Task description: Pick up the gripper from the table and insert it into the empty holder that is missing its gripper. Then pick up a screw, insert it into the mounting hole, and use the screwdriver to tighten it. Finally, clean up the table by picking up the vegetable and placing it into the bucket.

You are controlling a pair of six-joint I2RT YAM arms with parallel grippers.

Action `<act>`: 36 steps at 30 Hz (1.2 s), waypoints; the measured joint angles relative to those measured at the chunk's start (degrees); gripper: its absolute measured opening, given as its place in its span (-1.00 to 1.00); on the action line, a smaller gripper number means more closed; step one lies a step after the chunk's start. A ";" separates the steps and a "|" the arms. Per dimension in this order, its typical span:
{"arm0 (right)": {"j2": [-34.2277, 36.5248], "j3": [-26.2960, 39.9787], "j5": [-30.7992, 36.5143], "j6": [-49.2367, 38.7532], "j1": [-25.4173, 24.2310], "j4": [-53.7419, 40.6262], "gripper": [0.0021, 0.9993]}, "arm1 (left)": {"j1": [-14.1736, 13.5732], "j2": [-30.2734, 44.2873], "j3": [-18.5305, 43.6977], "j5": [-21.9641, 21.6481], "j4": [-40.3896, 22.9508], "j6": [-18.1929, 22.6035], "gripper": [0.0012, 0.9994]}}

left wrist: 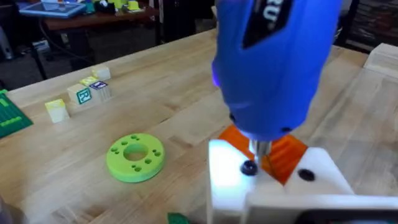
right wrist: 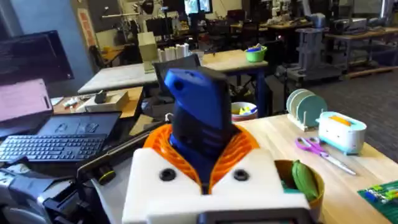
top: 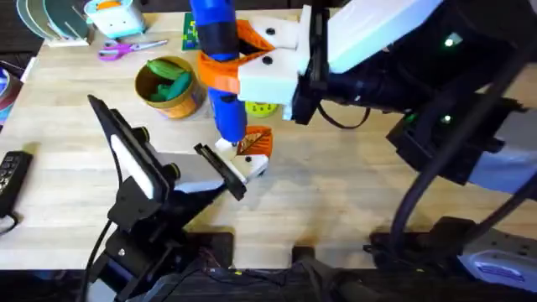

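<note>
Your left end effector (top: 252, 159) lies low on the surface (top: 336, 201), and you cannot tell whether its own fingers are apart or together. Its holder (left wrist: 236, 180) carries the orange gripper (left wrist: 283, 155), with a screw (left wrist: 249, 167) seated beside it. Your right end effector (top: 252, 63) is clamped on the screwdriver (top: 220, 75), whose tip meets that screw. Tilt it and the bit may slip out or cross-thread. Watch the bucket (top: 172, 88) beside it, already holding the vegetable (top: 168, 74).
</note>
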 joint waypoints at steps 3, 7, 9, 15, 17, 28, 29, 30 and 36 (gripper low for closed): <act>0.00 0.00 0.02 -0.66 0.00 -0.14 -0.96 | 0.00 0.00 0.00 0.00 0.00 0.00 -0.99; 0.00 0.00 0.02 -1.23 0.00 -0.16 -0.96 | 0.00 0.00 0.00 0.02 0.00 0.00 -0.99; 0.00 0.00 0.04 -1.23 0.00 -0.21 -0.96 | 0.00 0.00 0.00 0.02 0.00 0.00 -0.99; 0.00 0.00 0.06 -1.42 0.00 -0.96 -0.96 | 0.00 0.00 0.00 0.04 0.00 -0.02 -0.99; 0.00 0.00 0.09 -1.47 0.00 -1.19 -0.96 | 0.00 0.00 0.00 0.04 0.00 0.00 -0.99; 0.01 0.00 0.22 -1.64 0.00 -1.23 -0.96 | 0.00 0.00 0.00 0.04 0.00 -0.02 -0.99; 0.02 -0.02 0.20 -1.64 0.00 -0.88 -0.96 | 0.00 0.00 0.00 0.04 0.00 -0.02 -0.99; 0.02 -0.03 0.17 -1.64 0.00 -0.15 -0.96 | 0.00 0.00 0.00 0.04 0.00 0.00 -0.99; -0.24 -0.07 -0.15 -0.35 -0.71 7.98 -0.96 | 0.00 0.00 -0.02 0.02 0.02 -0.02 -0.99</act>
